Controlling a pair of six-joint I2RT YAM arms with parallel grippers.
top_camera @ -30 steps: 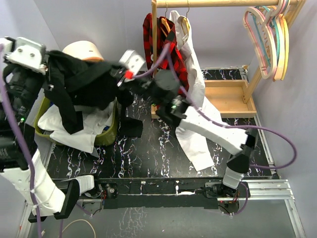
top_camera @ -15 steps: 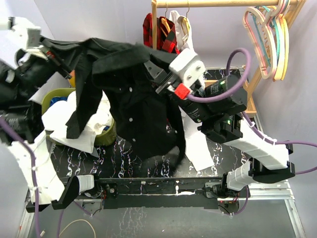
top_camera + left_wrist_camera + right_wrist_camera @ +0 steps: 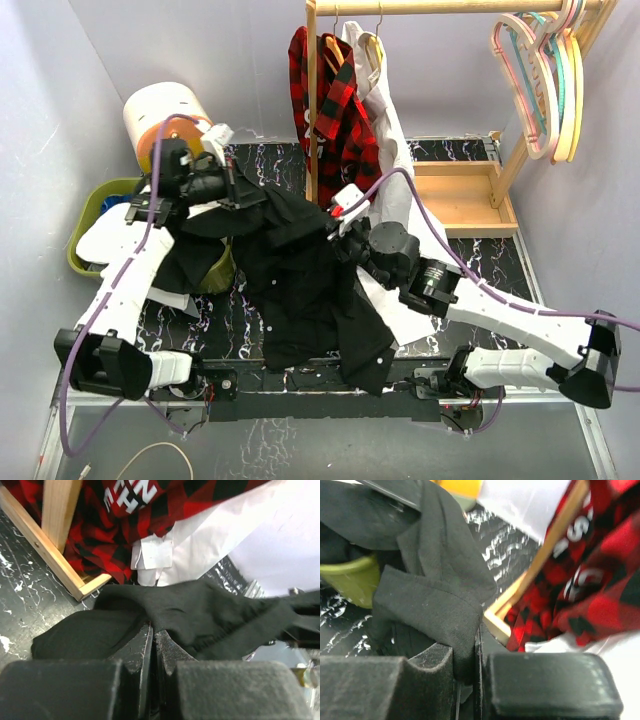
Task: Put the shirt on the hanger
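Note:
The black shirt (image 3: 300, 285) hangs spread between my two grippers above the marbled table, and its lower part drapes down over the table's near edge. My left gripper (image 3: 238, 192) is shut on one upper edge of the shirt (image 3: 200, 610), the cloth pinched at the fingertips (image 3: 152, 630). My right gripper (image 3: 338, 232) is shut on a fold of the shirt (image 3: 430, 605) at its tips (image 3: 476, 630). A pale wooden hanger (image 3: 371, 48) hangs by a thin hook on the rail, inside each of the plaid and white shirts.
A red-and-black plaid shirt (image 3: 335, 110) and a white shirt (image 3: 388, 130) hang on the wooden rack (image 3: 311, 100). Pastel hangers (image 3: 545, 75) hang at the right end. A green bin (image 3: 92, 205) with white cloth and a white-orange cylinder (image 3: 165, 105) stand at the left.
Both arms have come down from high up. The shirt, earlier lifted and stretched wide in the air, now hangs lower between the grippers and trails over the table's front.

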